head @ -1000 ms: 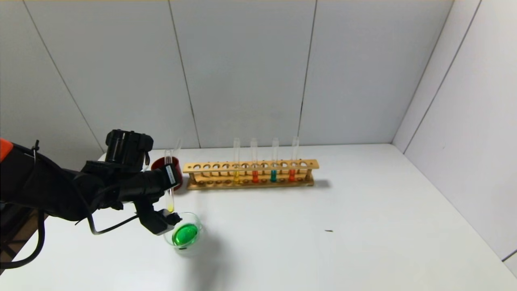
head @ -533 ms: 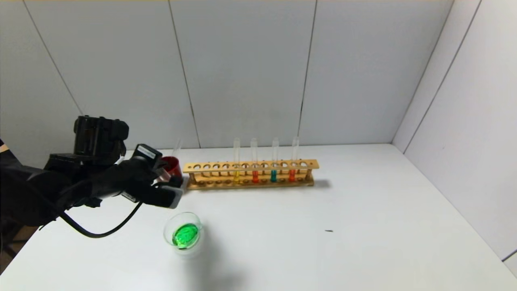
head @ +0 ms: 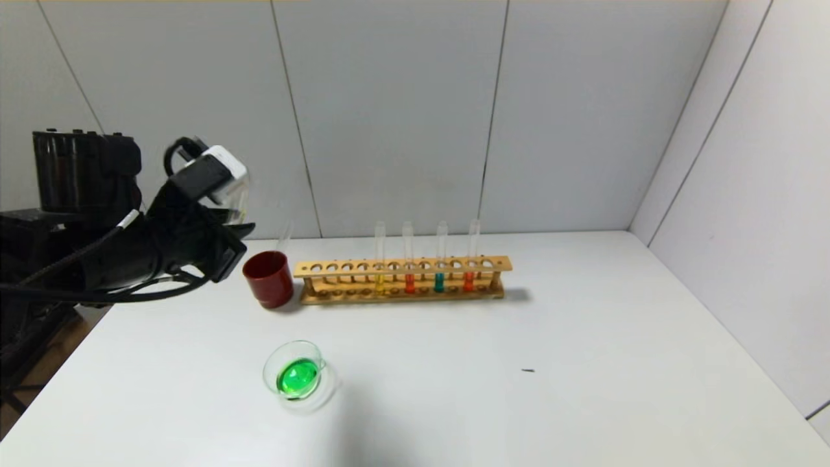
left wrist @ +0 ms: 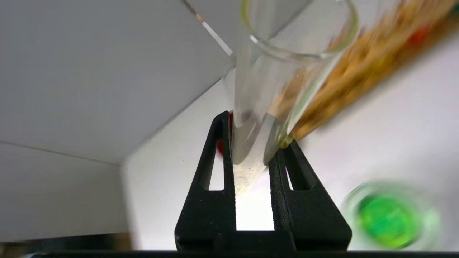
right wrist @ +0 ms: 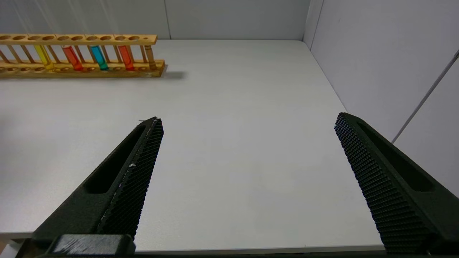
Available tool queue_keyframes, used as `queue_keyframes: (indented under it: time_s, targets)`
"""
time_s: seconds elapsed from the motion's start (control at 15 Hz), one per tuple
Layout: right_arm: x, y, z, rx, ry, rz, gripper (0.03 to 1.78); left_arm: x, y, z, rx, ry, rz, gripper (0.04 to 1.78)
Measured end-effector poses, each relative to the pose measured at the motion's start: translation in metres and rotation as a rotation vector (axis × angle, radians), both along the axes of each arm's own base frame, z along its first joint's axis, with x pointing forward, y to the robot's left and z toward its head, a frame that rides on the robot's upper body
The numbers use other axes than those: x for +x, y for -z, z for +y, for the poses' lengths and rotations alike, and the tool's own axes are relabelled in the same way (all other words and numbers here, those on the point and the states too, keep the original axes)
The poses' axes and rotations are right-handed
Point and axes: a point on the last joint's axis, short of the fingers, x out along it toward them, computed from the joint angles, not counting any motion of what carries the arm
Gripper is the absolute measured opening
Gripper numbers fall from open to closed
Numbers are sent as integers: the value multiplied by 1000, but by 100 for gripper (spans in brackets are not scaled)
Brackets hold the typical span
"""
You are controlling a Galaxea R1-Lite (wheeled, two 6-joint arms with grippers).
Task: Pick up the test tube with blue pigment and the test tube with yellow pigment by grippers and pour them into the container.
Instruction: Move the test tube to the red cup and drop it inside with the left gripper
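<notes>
Four test tubes upright in wooden rack [head: 402, 275], left gripper [left wrist: 251, 150] raised left of red cup [head: 268, 279], fingers clamped on emptied glass tube [left wrist: 283, 75], glass dish [head: 297, 376] holding green liquid, right gripper [right wrist: 247, 172] fingers wide apart over white table [head: 551, 363].

Pretty even, bright overhead light, soft shadows under the rack [head: 402, 280], but the left wrist shot's smeared with motion blur.

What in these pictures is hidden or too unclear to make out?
- Head view: the test tube in the left hand is partly hidden by the hand itself.
- Left wrist view: wooden rack is blurred; the tube's rim is cut off by the edge.
- Head view: right hand out of frame.
</notes>
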Motion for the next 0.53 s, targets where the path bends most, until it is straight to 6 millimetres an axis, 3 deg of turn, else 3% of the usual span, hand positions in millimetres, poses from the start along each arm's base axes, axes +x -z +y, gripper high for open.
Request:
queue_keyframes:
  time_s: [0.2,0.53]
  targets:
    - [0,0,0,0,0,0,175,17,3,12,-314,2,58,32]
    - [0,0,0,0,0,0,175,63,28,35,-408,-40,-24,32]
